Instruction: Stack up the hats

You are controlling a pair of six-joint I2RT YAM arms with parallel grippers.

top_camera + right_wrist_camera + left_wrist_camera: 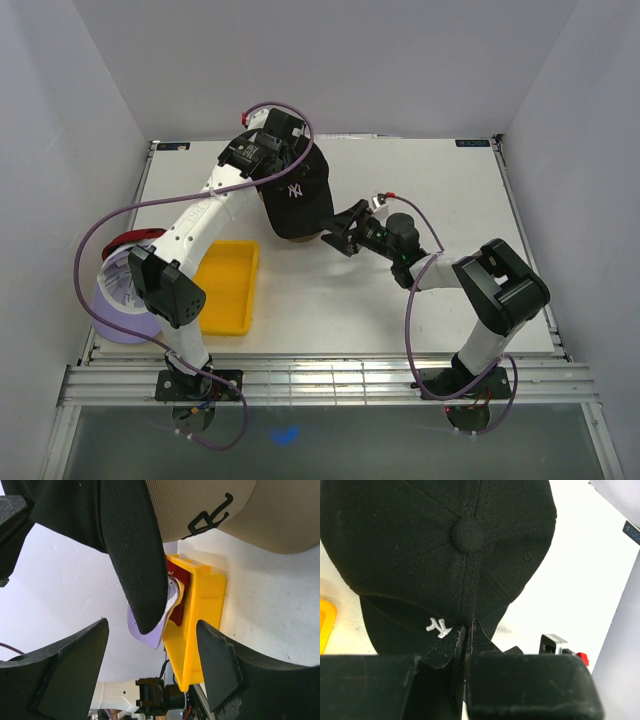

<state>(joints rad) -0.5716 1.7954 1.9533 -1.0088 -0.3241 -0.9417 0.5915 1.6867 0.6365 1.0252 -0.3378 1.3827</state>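
Observation:
My left gripper point(462, 652) is shut on a pinched fold of fabric at the crown of the black NY hat point(445, 545), holding it at mid-table point(295, 195). In the right wrist view the black hat's brim point(135, 555) hangs down beside a tan hat point(250, 510) that lies on the table. The black hat mostly covers the tan one from above. My right gripper point(150, 650) is open just right of both hats point(338, 235), with the black hat's brim between its fingers. A lavender hat point(125, 315) and a dark red hat point(135, 238) sit at the far left edge.
A yellow tray point(228, 285) lies on the table between the left arm and the hats, and it also shows in the right wrist view point(200, 610). White walls enclose the table at the back and on both sides. Purple cables loop around both arms.

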